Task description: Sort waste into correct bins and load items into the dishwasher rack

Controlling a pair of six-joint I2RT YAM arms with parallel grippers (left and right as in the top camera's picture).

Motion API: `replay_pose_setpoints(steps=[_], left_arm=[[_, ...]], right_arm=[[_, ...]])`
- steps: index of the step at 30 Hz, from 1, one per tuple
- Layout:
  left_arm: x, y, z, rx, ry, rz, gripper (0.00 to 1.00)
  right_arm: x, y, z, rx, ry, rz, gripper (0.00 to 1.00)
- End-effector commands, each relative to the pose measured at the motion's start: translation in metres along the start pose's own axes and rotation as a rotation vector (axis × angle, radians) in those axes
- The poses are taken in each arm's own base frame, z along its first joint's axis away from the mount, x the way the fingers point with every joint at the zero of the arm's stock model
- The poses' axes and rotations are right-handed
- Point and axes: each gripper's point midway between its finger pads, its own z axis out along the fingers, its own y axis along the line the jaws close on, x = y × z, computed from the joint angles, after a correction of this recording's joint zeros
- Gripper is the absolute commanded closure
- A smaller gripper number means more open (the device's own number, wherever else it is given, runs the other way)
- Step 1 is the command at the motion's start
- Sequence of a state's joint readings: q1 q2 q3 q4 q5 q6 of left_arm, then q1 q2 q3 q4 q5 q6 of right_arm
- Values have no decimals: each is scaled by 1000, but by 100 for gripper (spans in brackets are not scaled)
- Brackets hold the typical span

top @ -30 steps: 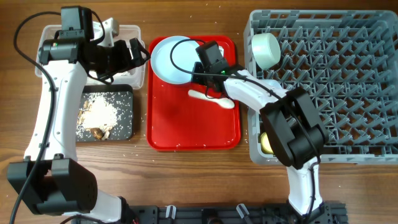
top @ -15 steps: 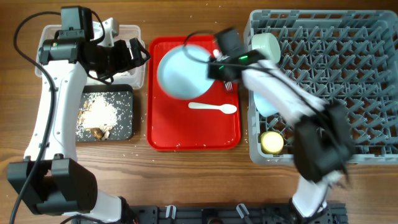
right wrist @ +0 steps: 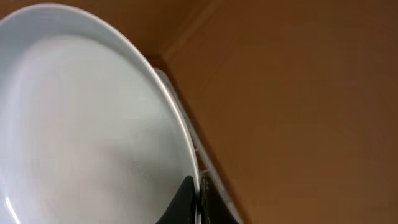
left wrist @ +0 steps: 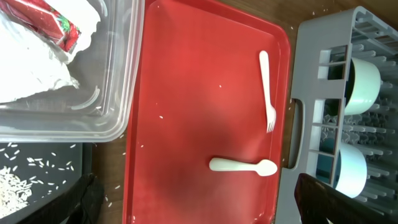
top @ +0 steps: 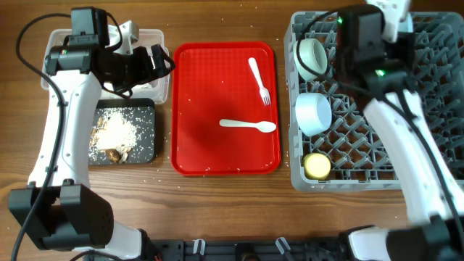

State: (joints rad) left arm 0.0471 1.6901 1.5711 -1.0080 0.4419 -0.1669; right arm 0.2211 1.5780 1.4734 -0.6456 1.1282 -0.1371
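My right gripper (right wrist: pixel 198 194) is shut on the rim of the pale blue plate (right wrist: pixel 93 124), which fills the left of the right wrist view. In the overhead view the right arm (top: pixel 359 36) reaches over the grey dishwasher rack (top: pixel 406 109). The rack holds two pale blue bowls (top: pixel 312 58) (top: pixel 314 114) and the yellow cup (top: pixel 317 165). The white fork (top: pixel 259 80) and spoon (top: pixel 249 125) lie on the red tray (top: pixel 196 145). My left gripper (left wrist: pixel 205 208) is open and empty, next to the clear tub (top: pixel 161 36). The tub holds the napkin (left wrist: pixel 31 68) and the wrapper (left wrist: pixel 56 25).
The black tray (top: pixel 150 134) in front of the tub holds rice crumbs (top: pixel 116 130) and brown bits. A few grains lie on the wood and on the red tray. The rack's handle edge (left wrist: pixel 297 134) lies close beside the red tray.
My right gripper has lifted the plate off the red tray and carried it right, over the rack. The fork now lies uncovered. The left arm has not moved.
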Motion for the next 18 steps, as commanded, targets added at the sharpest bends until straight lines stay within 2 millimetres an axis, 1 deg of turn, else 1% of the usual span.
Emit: replay_pose_setpoints(steps=[1, 4, 5, 6, 7, 8, 9, 10, 12, 13, 14, 15, 16, 17, 18], left_arm=[[-5, -5, -8, 7, -24, 13, 0], [-5, -5, -8, 7, -24, 13, 0], [-5, -5, -8, 7, -24, 13, 0], [-5, -5, -8, 7, -24, 13, 0], [-5, -5, -8, 7, -24, 13, 0], [-5, -5, -8, 7, -24, 13, 0], [-5, -5, -8, 7, -24, 13, 0], [-5, -5, -8, 7, -24, 13, 0], [-5, -5, -8, 7, -24, 13, 0], [-5, -5, -7, 7, -24, 13, 0], [-5, -5, -7, 7, -24, 13, 0], [-5, -5, -8, 7, -24, 13, 0], [-5, -5, -8, 7, -24, 13, 0], [-5, -5, -8, 7, -24, 13, 0], [-5, -5, -7, 7, -24, 13, 0]], right_arm=[[6, 35, 24, 65, 40, -208, 96], [14, 96, 42, -67, 41, -303, 96], [17, 106, 43, -99, 41, -313, 95], [19, 117, 44, -141, 39, -320, 86], [19, 124, 43, -179, 32, -318, 70], [16, 125, 42, -199, 25, -279, 37], [14, 122, 40, -201, 20, -263, 27], [10, 116, 37, -199, 11, -247, 20], [0, 94, 27, -195, -16, -176, 7], [-6, 83, 19, -216, -37, -150, 4], [-13, 70, 5, -278, -73, -115, 0], [-18, 66, -13, -381, -114, -92, 0], [-23, 75, -45, -578, -170, -61, 0], [-30, 89, -95, -876, -241, -2, 0], [-35, 94, -129, -1069, -282, 44, 0]])
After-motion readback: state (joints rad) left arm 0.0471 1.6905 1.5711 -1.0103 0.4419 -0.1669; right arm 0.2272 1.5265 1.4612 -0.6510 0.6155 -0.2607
